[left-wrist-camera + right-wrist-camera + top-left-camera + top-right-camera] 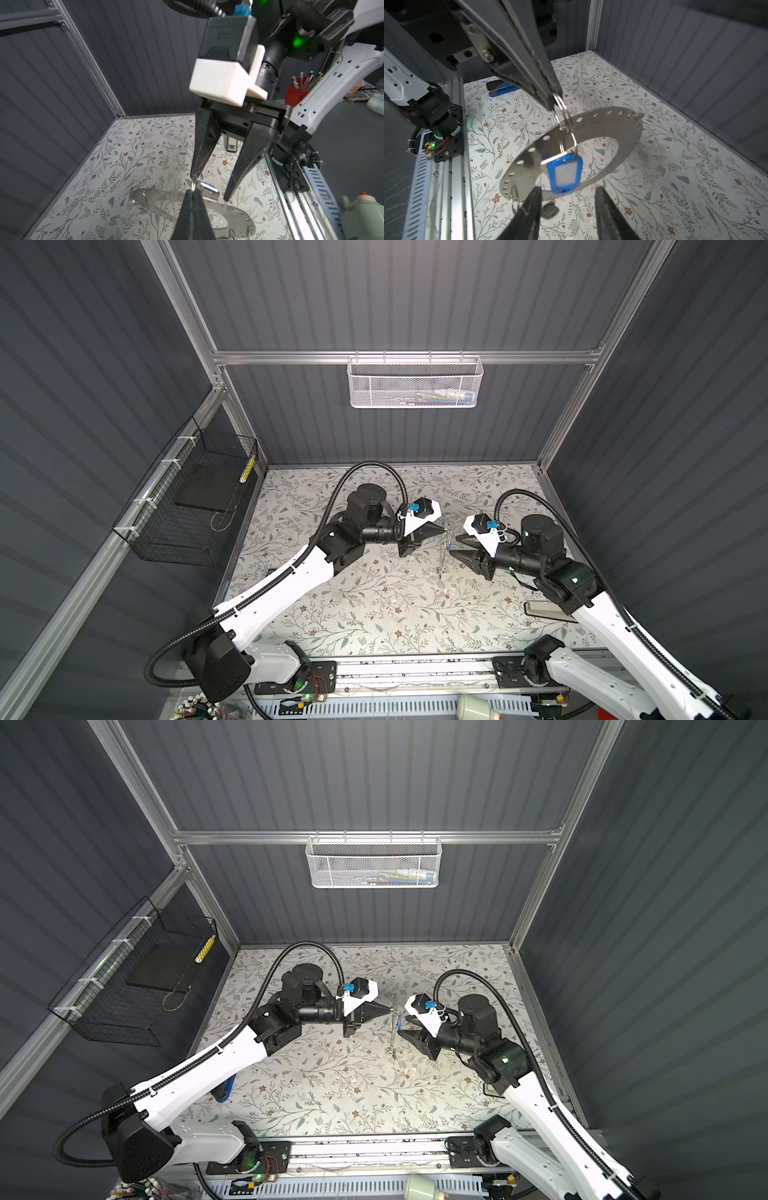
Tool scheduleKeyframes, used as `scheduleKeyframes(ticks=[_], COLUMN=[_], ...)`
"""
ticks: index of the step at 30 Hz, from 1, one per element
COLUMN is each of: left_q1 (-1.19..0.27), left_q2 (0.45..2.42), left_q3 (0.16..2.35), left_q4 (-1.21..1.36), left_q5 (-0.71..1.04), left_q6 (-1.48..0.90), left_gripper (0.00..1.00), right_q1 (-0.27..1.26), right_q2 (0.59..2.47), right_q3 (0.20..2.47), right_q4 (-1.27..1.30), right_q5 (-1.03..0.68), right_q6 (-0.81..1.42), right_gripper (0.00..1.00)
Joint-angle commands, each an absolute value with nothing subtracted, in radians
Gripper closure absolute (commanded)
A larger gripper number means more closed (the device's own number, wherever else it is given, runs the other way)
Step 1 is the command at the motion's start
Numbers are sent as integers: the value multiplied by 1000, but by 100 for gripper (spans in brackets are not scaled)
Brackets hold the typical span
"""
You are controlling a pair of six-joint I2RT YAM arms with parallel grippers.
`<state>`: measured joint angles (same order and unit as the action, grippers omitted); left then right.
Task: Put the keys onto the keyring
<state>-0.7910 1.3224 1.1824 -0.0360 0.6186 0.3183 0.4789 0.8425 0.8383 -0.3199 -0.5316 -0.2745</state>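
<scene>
The keyring [593, 122], a flat grey metal ring with small holes in its band, hangs tilted above the table; both top views show it edge-on [443, 551] [392, 1029]. My left gripper [193, 192] [552, 101] is shut on the thin wire loop of the silvery key, which runs through the band. That key's blue white-labelled tag [564, 172] [207, 188] dangles in the ring's opening. A black oval key [549, 211] hangs under the band. My right gripper [568, 190] [211, 185] is open, one finger on each side of the tag's lower end, holding nothing.
A blue stapler [500, 89] [222, 1090] lies near the left arm. A second stapler [544, 610] lies by the right arm. A black wire basket [187, 506] hangs on the left wall and a white mesh basket [415, 383] on the back wall. A metal rail [415, 672] runs along the front.
</scene>
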Motion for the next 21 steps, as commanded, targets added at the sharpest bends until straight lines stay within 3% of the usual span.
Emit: scheduleKeyframes(ticks=[1, 10, 21], left_q1=[-791, -791, -796], left_q2=[1305, 1324, 1336], left_q3=[1143, 1109, 1080], left_q4=[148, 273, 359], left_q5=[599, 558, 526], left_q6=[178, 69, 7], left_gripper=[100, 100, 100], right_q1=[476, 478, 482], right_q2=[833, 876, 884], right_q3=[827, 830, 808], right_q4=[-228, -147, -35], right_q5=[-511, -525, -438], right_q6=[-267, -256, -211], right_gripper=[56, 57, 67])
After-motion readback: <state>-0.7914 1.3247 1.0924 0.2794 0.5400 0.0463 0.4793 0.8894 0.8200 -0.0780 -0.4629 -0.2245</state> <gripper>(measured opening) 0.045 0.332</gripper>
